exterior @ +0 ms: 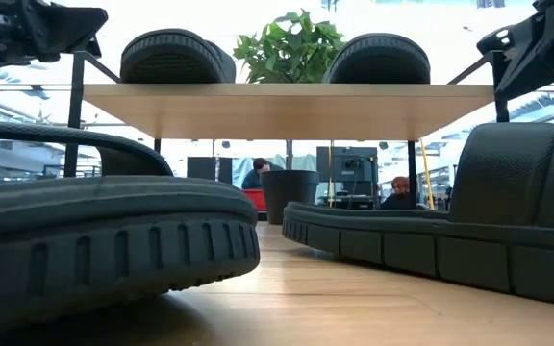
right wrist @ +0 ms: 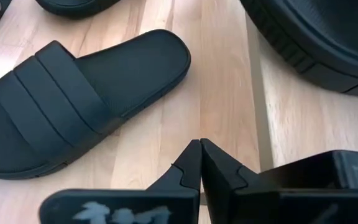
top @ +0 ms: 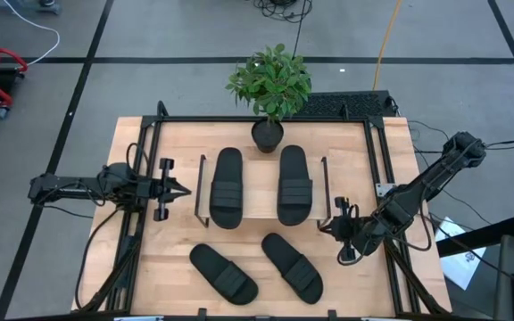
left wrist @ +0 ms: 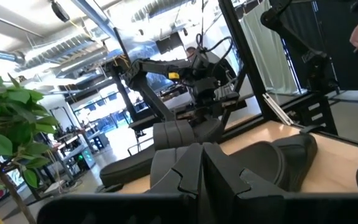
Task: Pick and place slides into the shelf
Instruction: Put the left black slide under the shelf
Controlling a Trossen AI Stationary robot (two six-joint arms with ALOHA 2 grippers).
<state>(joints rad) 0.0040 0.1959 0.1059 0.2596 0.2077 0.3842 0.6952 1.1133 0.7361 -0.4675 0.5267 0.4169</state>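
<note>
Matte black, ribbed across wide straps: four slides, two lying side by side on the shelf (top: 261, 212) top board — left one (top: 226, 186), right one (top: 294, 184) — and two more on the table in front of it, angled, one (top: 223, 273) left of the other (top: 292, 266). Better approached from above the strap of the nearer right-hand slide, fingers spread first, then closed across the strap. Right gripper (top: 339, 229) just beside the shelf's right frame, jaws together, empty. Left gripper (top: 175, 189) beside the left frame, jaws together too. Potted plant (top: 270, 85) behind the shelf.
</note>
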